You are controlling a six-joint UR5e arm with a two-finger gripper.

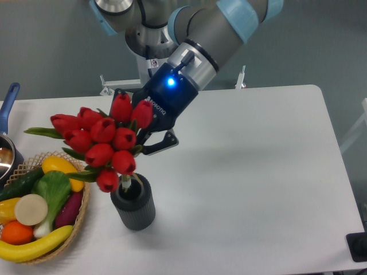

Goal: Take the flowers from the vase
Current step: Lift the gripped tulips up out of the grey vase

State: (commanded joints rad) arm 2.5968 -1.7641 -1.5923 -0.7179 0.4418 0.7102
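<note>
The only lettering that can be read is the white "ROBOTIQ" brand name printed on the dark body of the gripper point(150, 139), beside its glowing blue light; a small label on the arm's base column behind is too small to read.

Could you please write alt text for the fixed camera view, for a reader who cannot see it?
A robot arm's gripper holds a bunch of red flowers just above a dark grey vase on a white table, stem tips at its mouth. A basket of fruit and vegetables sits to the left.
</note>
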